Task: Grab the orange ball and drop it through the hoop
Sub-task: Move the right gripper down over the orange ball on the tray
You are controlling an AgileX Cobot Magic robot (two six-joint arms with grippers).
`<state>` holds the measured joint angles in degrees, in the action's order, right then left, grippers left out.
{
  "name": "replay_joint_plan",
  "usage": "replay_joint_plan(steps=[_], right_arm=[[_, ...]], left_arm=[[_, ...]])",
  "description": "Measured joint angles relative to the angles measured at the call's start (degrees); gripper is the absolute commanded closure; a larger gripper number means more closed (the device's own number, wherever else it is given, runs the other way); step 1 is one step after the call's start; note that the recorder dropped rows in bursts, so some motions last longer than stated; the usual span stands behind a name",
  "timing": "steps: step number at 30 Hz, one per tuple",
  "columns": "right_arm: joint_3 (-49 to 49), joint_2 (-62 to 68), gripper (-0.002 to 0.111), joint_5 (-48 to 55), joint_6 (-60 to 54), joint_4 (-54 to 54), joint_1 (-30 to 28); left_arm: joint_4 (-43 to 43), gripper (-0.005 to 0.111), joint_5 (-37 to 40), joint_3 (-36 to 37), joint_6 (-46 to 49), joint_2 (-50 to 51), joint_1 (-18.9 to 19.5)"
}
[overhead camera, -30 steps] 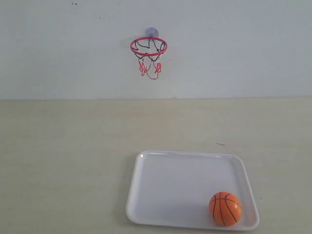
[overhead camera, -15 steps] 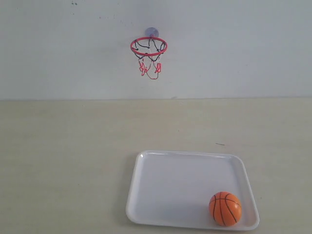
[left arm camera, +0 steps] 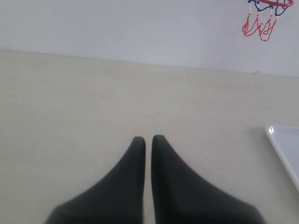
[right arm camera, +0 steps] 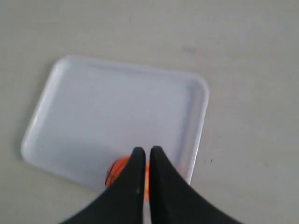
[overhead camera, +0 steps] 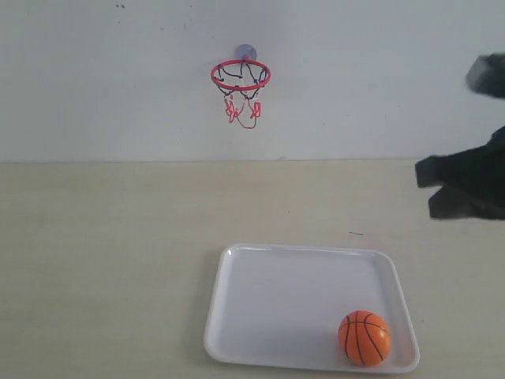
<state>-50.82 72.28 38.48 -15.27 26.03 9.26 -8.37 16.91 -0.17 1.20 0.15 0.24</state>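
Right gripper (right arm camera: pixel 146 150): 2 black fingers pressed nearly together, only a thin slit between them, nothing held. Motion-blurred in the right wrist view.

Straight past its fingertips sits the orange ball (right arm camera: pixel 117 171), partly hidden behind the fingers and not touching them. The ball lies in the white tray (right arm camera: pixel 200 95), in the corner of the tray closest to this gripper. The rest of the tray spreads out beyond the fingertips. The tray rests flat on the beige table (right arm camera: pixel 252 70).

In the exterior view the right arm (overhead camera: pixel 472 188) is a dark blurred shape at the frame edge, up off the table and well apart from the ball (overhead camera: pixel 364 338). The ball is below it, toward the near edge of the tray (overhead camera: pixel 222 294). The hoop (overhead camera: pixel 241 75) is the farthest thing from this gripper, mounted on the white wall (overhead camera: pixel 379 79) across the table, with its red ring level and the net hanging under it.

Left gripper (left arm camera: pixel 147 139): 2 fingers narrow, just a slit between them, empty, over bare table (left arm camera: pixel 70 93). No ball in its view. 1 corner of the tray (left arm camera: pixel 283 145) shows off to the side of the fingertips, well apart. Far ahead, on the wall, the net of the hoop (left arm camera: pixel 261 25) hangs at the frame corner.
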Motion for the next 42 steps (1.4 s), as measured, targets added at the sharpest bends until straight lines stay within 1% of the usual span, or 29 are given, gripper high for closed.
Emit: replay_joint_plan(steps=[3,5,7,8,10,12,15,17,18,20,22,23,25,28,30,42], right_arm=[[-4.24,6.75,0.106,9.75,-6.90,0.00,1.53],[-6.75,9.76,0.109,13.59,-9.96,-0.86,4.42],[-8.53,11.40,0.109,14.66,-10.49,-4.35,8.36],[-9.29,11.87,0.109,14.76,-9.74,-7.62,10.93],[-10.07,12.39,0.109,13.78,-4.58,-14.96,16.21],[-10.45,12.52,0.109,13.24,2.87,-22.48,20.57],[-10.72,12.52,0.104,12.88,9.29,-27.33,23.67],[-10.72,12.52,0.091,12.75,10.05,-28.17,24.34],[-10.72,12.52,0.082,12.75,10.15,-28.35,24.37],[-10.72,12.52,0.060,12.75,10.38,-28.60,24.46],[-10.72,12.52,0.040,12.75,10.77,-28.60,24.46],[-10.72,12.52,0.037,12.88,11.43,-28.60,24.46],[-10.72,12.52,0.037,13.12,13.09,-28.74,24.46],[-10.72,12.80,0.041,13.12,15.27,-29.06,24.46],[-10.45,13.73,0.041,12.70,16.68,-29.19,24.46],[-9.96,25.25,0.041,10.92,21.01,-29.43,24.46]], left_arm=[[0.00,0.103,0.00,0.00,0.00,0.00,0.00],[0.00,0.103,0.00,0.00,0.00,0.00,0.00],[0.00,0.103,0.00,0.00,0.00,0.00,0.00],[0.00,0.103,0.00,0.00,0.00,0.00,0.00],[0.00,0.103,0.00,0.00,0.00,0.00,0.00],[0.00,0.103,0.00,0.00,0.00,0.00,0.00],[0.00,0.103,0.00,0.00,0.00,0.00,0.00],[0.00,0.103,0.00,0.00,0.00,0.00,0.00],[0.00,0.103,0.00,0.00,0.00,0.00,0.00],[0.00,0.103,0.00,0.00,0.00,0.00,0.00],[0.00,0.103,0.00,0.00,0.00,0.00,0.00],[0.00,0.103,0.00,0.00,0.00,0.00,0.00],[0.00,0.103,0.00,0.00,0.00,0.00,0.00],[0.00,0.103,0.00,0.00,0.00,0.00,0.00],[0.00,0.103,0.00,0.00,0.00,0.00,0.00],[0.00,0.103,0.00,0.00,0.00,0.00,0.00]])
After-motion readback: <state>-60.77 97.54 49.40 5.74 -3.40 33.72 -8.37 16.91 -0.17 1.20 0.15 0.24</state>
